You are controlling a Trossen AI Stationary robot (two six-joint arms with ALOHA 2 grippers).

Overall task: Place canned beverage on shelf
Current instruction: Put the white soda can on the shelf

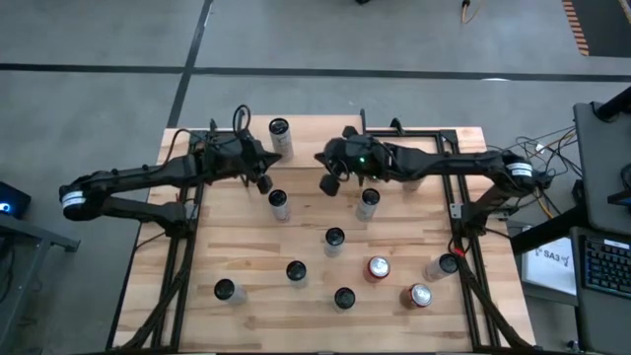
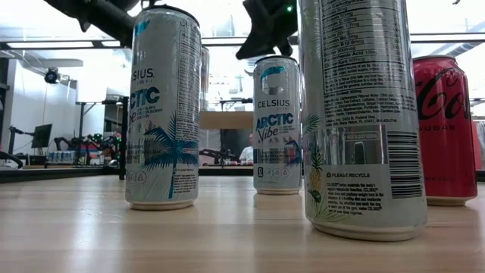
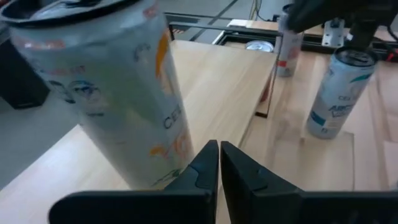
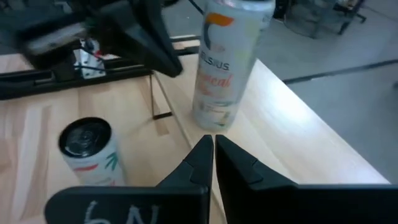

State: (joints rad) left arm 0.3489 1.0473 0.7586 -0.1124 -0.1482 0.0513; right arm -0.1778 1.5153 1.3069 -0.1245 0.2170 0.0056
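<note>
A white Celsius can [image 1: 280, 138] stands upright by its base on the shelf's light wooden top board [image 1: 311, 138] at the table's far middle. It also shows in the left wrist view [image 3: 106, 93] and the right wrist view [image 4: 227, 62]. My left gripper [image 1: 264, 183] is shut and empty, just on the near side of that can, with its fingertips [image 3: 219, 163] beside the can's base. My right gripper [image 1: 330, 183] is shut and empty [image 4: 213, 152], to the right of the can and pointing toward it.
Several more cans stand on the plank tabletop in front of the shelf: white ones [image 1: 279, 202] [image 1: 368, 202] [image 1: 334, 240] and two red ones [image 1: 378, 268]. The shelf's black leg [image 3: 266, 93] marks its edge. Black frame rails run along both table sides.
</note>
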